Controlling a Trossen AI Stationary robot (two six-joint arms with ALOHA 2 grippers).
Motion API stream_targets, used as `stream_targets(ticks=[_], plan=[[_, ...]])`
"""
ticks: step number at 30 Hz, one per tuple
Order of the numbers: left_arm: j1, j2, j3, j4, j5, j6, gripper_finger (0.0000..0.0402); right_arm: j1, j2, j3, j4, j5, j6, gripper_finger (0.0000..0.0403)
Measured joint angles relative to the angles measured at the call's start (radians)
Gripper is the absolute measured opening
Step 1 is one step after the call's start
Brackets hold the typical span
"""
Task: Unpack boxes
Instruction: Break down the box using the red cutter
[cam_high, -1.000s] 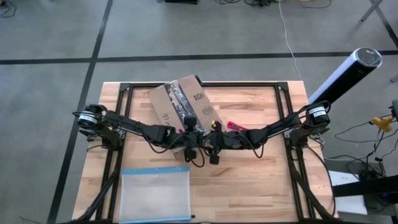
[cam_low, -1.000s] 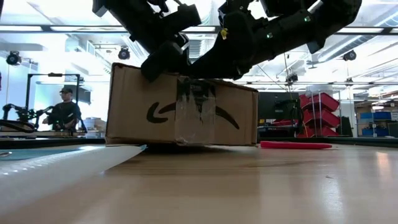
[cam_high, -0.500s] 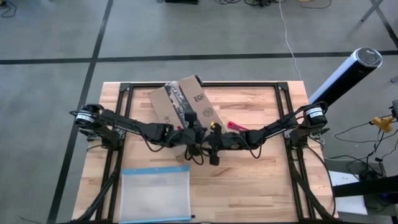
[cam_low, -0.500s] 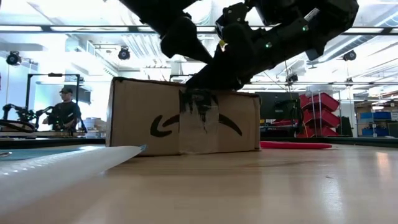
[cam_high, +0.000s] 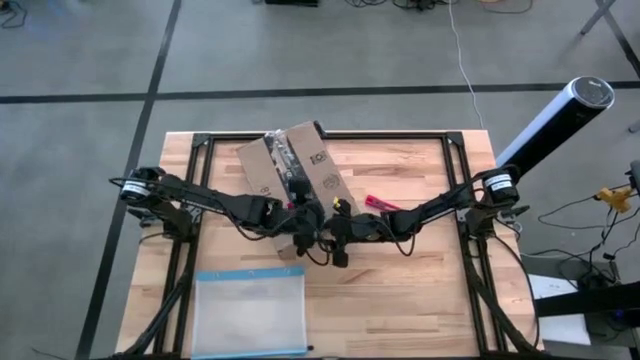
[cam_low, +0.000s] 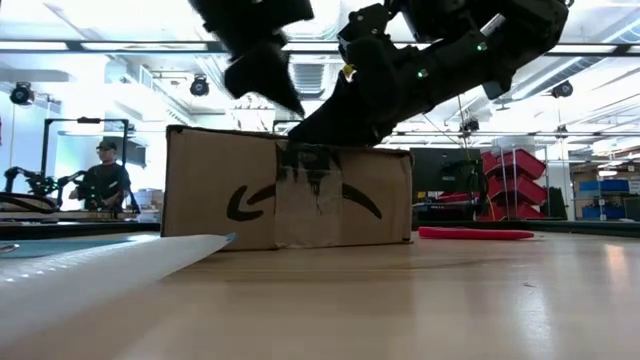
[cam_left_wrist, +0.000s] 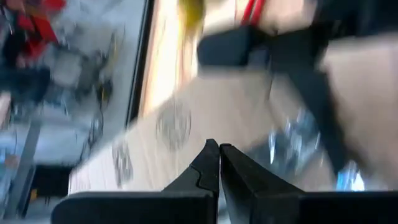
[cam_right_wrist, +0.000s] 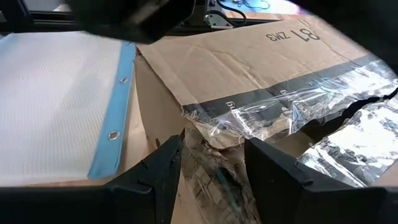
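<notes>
Right tool (cam_right_wrist: 211, 168) straddles torn tape (cam_right_wrist: 292, 106) on the box (cam_right_wrist: 249, 56).

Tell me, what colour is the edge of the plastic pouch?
Blue; the pouch edge shows best in the right wrist view.

The wooden table (cam_high: 400, 300) carries the box (cam_high: 295, 175), a clear pouch (cam_high: 248, 312) and a red tool (cam_high: 378, 203).

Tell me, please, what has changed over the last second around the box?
The left gripper lifted off the box top, fingers shut. The box slid slightly leftward in the low view. The right gripper stays open at the torn tape. The pouch and red tool did not move.
</notes>
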Motion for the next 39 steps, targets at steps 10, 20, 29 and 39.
stream_targets(ticks=[10, 20, 29, 39], plan=[[-0.070, -0.008, -0.005, -0.203, 0.003, -0.247, 0.0000, -0.009, -0.016, 0.000, -0.020, -0.058, 0.101, 0.0165], [-0.190, -0.013, 0.003, -0.172, 0.177, -0.371, 0.0003, -0.035, -0.026, 0.000, -0.021, -0.136, 0.160, 0.0169], [-0.200, 0.015, 0.003, -0.178, 0.105, -0.451, 0.0092, -0.035, -0.026, 0.000, -0.014, -0.172, 0.192, 0.0169], [-0.200, 0.049, 0.002, -0.187, 0.129, -0.516, 0.0226, -0.036, -0.026, 0.004, -0.013, -0.181, 0.197, 0.0169]])
